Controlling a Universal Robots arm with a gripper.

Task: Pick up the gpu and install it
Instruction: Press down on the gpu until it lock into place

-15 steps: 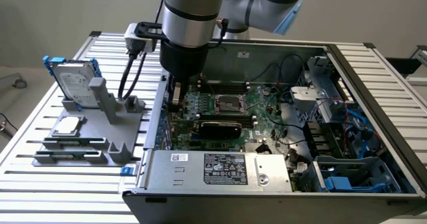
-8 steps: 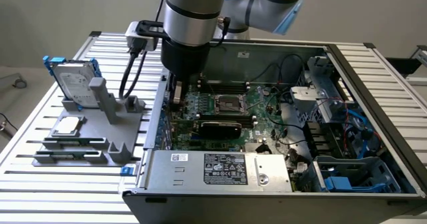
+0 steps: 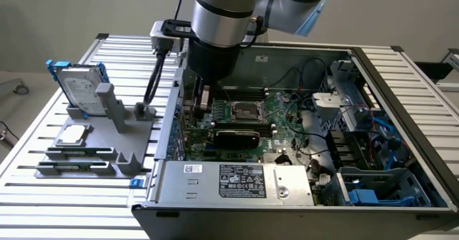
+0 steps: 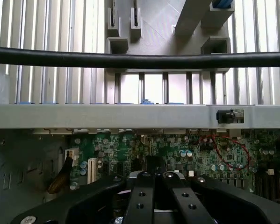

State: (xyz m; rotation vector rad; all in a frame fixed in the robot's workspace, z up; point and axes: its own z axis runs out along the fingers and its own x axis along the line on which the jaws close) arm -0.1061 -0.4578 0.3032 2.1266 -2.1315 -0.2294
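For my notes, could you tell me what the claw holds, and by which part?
Cannot be told: the claw is shut above the motherboard, with nothing clearly between its fingers.

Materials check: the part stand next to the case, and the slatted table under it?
Part stand: looks like matte grey plastic, maybe printed; uniform dull colour, chunky posts and slots, no glare. Slatted table: likely aluminium extrusion; pale silvery ribbed slats with a soft sheen.

Closed gripper point(image 4: 154, 184) above motherboard point(image 4: 177, 149) (green)
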